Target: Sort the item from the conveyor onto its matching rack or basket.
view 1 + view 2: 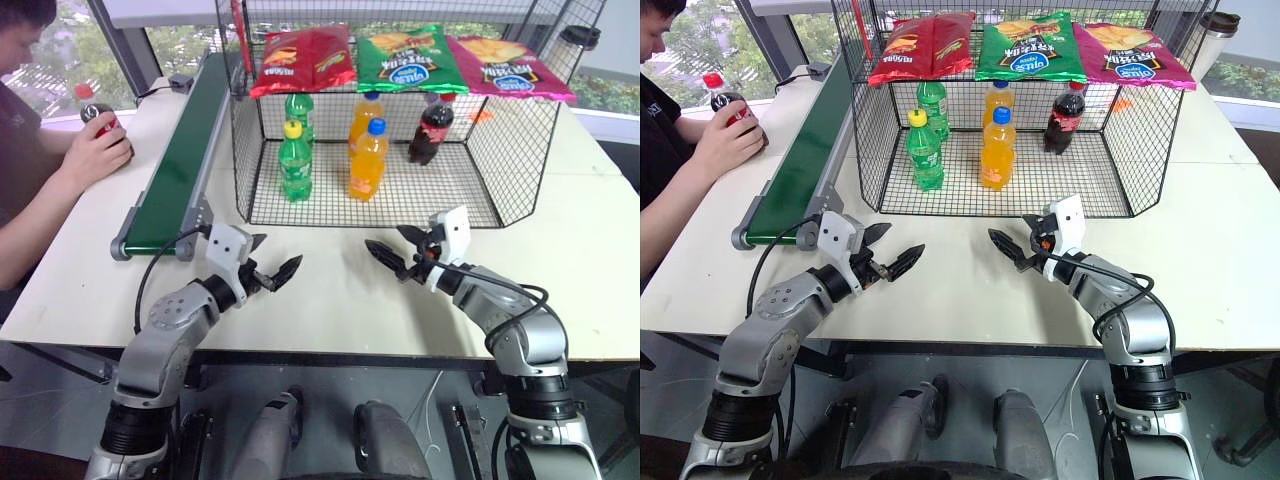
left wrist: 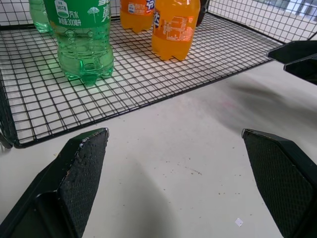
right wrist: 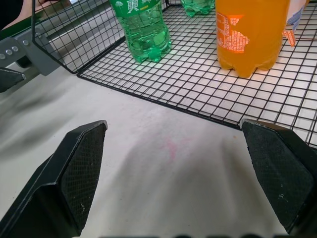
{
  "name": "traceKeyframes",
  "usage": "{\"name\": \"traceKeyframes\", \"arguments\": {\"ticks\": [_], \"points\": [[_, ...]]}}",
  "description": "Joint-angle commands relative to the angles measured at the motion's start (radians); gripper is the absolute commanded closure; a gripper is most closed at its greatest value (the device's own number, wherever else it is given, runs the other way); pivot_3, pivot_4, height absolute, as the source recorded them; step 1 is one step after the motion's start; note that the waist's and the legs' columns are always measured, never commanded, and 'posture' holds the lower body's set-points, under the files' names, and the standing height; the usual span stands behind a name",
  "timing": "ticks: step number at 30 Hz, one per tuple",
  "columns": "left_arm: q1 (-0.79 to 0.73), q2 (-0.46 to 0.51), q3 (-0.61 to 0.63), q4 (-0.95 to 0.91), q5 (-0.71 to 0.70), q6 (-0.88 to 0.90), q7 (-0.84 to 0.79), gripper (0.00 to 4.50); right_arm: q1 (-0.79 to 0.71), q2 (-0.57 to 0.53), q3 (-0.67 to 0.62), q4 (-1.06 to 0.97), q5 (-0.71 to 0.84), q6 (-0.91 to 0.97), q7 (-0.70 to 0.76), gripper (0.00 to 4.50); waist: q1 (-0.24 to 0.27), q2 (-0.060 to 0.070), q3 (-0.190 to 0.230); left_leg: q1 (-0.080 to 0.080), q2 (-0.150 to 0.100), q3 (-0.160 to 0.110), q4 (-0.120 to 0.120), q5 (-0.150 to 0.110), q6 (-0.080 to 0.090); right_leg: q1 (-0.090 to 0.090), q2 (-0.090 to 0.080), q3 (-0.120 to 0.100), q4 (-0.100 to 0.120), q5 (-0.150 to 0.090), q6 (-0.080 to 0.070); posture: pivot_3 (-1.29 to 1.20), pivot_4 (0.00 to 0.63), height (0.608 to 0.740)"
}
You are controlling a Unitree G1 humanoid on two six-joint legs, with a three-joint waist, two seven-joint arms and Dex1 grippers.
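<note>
Left gripper [image 1: 268,272] spread wide, empty, hovering above the worktop [image 1: 330,300] near its front edge, just off the near end of the conveyor [image 1: 180,160]. Right gripper [image 1: 397,252] likewise spread wide and empty, facing the left one across a bare stretch of worktop in front of the wire cage [image 1: 380,190]. Nothing touched by either pair of fingers.

Cola bottle [image 1: 97,115] with red cap off the belt, gripped in a person's hand [image 1: 98,150] by the worktop's left edge, beside the conveyor's far half. Belt itself bare.

Inside the cage, standing on the grid floor: two green bottles [image 1: 295,160], one at the front and one behind it; two orange-drink bottles [image 1: 368,160], again one behind the other; one dark cola bottle in the cage [image 1: 431,130] toward the back right. Five bottles in all.

On the cage's flat top, three snack bags in a row: red bag [image 1: 303,58] at the left, green bag [image 1: 405,58] in the middle, pink bag [image 1: 508,65] at the right.
</note>
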Motion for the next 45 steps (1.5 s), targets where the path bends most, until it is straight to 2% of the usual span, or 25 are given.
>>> {"name": "traceKeyframes", "arguments": {"ticks": [1,45], "points": [[0.0,0.002,-0.003,-0.017,0.004,-0.03,-0.005,0.0,-0.017,-0.01,-0.008,-0.05,0.019,-0.004,0.009,0.03,0.0,0.0,0.0,0.0,0.0,0.0,0.0,0.0,0.0,0.0,0.0,0.0,0.0,0.0,0.0,0.0,0.15,0.738],[0.0,0.007,-0.013,0.008,0.018,-0.072,-0.021,0.0,-0.01,-0.018,-0.002,-0.067,0.022,0.008,0.036,0.03,0.0,0.0,0.0,0.0,0.0,0.0,0.0,0.0,0.0,0.0,0.0,0.0,-0.001,0.0,0.0,0.0,0.15,0.738]]}}
